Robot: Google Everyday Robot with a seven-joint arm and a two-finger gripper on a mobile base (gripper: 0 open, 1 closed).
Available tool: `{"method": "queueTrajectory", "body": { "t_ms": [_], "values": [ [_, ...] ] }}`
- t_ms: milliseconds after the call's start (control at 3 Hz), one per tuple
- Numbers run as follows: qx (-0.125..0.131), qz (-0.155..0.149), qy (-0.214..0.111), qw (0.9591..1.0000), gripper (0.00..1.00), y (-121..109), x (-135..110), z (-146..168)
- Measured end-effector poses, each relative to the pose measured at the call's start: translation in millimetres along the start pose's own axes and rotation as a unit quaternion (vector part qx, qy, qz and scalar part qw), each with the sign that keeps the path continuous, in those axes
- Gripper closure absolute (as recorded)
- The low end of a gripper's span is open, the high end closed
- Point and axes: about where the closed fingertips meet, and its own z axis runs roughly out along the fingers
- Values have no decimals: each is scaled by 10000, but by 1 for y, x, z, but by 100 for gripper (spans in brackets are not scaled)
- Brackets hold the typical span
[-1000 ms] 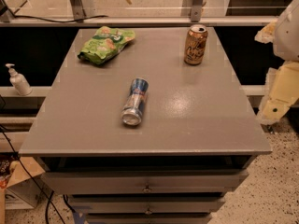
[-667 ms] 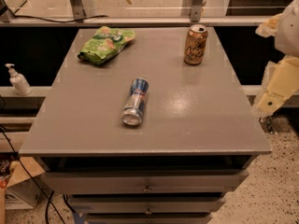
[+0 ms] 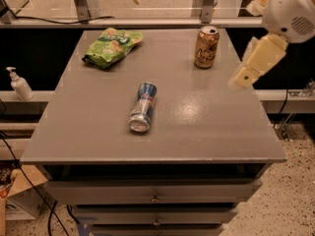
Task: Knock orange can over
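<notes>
- Camera view looked down on a grey table [image 3: 221, 132] with drawers [image 3: 197, 190] under its top.
- The orange can [image 3: 206, 47] stood upright in the upper right part of the table top, near the far edge, its silver top facing up.
- The gripper [image 3: 244, 76] hung at the right of the frame, over the right edge of the table, lower in the frame than the orange can and to its right, clearly apart from it.
- How far the gripper was open could not be told; it touched nothing on the table.
- The arm's white joint [image 3: 294, 8] filled the upper right corner of the frame, with the cream gripper slanting down and left from it.
- A blue-and-silver can [image 3: 142, 107] lay on its side near the middle of the table, its silver end pointing toward the lower edge of the frame.
- A green snack bag [image 3: 112, 45] lay in the upper left part of the table top, well apart from both cans.
- A white pump bottle [image 3: 19, 84] stood on a ledge at the left of the frame, off the table.
- A cardboard box [image 3: 15, 203] sat on the floor in the lower left corner.
</notes>
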Motion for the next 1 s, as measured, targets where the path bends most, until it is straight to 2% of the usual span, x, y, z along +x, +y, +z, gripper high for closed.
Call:
{"method": "queueTrajectory", "body": {
  "t_ms": [333, 667, 1000],
  "values": [
    [45, 16, -12, 10000, 0, -1, -2, -1],
    [-23, 309, -282, 9991, 0, -6, 2, 19],
    [81, 630, -696, 9956, 0, -30, -2, 47]
  ]
}}
